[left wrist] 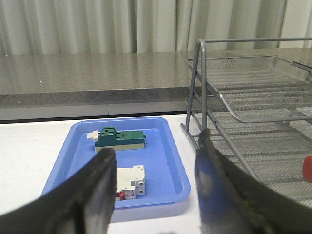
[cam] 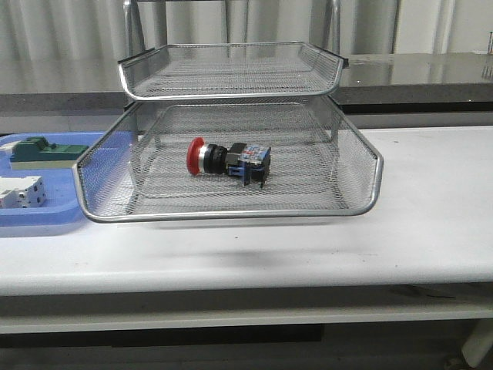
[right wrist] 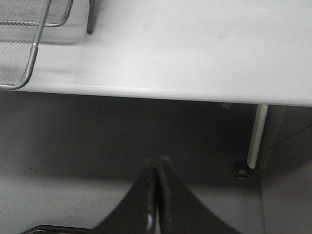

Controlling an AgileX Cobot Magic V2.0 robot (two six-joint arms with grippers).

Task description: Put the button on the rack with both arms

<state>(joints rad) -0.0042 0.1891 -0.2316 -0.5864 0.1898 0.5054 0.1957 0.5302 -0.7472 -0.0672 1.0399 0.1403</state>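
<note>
A: Where's the button now?

B: Front cam: button lies on its side in the pulled-out lower tier of the rack, red head pointing to my left, blue-black block to my right. It rests on the mesh, roughly mid-tier. Looks placed to me.

A: Grippers?

B: Left gripper is spread apart w/ nothing between the fingers, hanging over the counter near the blue tray. In that view I see just a sliver of red at the frame edge. Right gripper is clenched, fingers pressed together, holding nothing, out past the counter's front edge. Neither shows in the front cam.

A: What else is around?

B: Blue tray left of the rack holds a green block and a white block. Both well apart from the button.

A: If I had to regrip it?

B: My guess: small, rigid, light, plastic and metal. The round head is smooth and would prob slip. I'd pinch across the square rear block or the collar, flat faces, better bite. On mesh it may roll, so come straight down.
</note>
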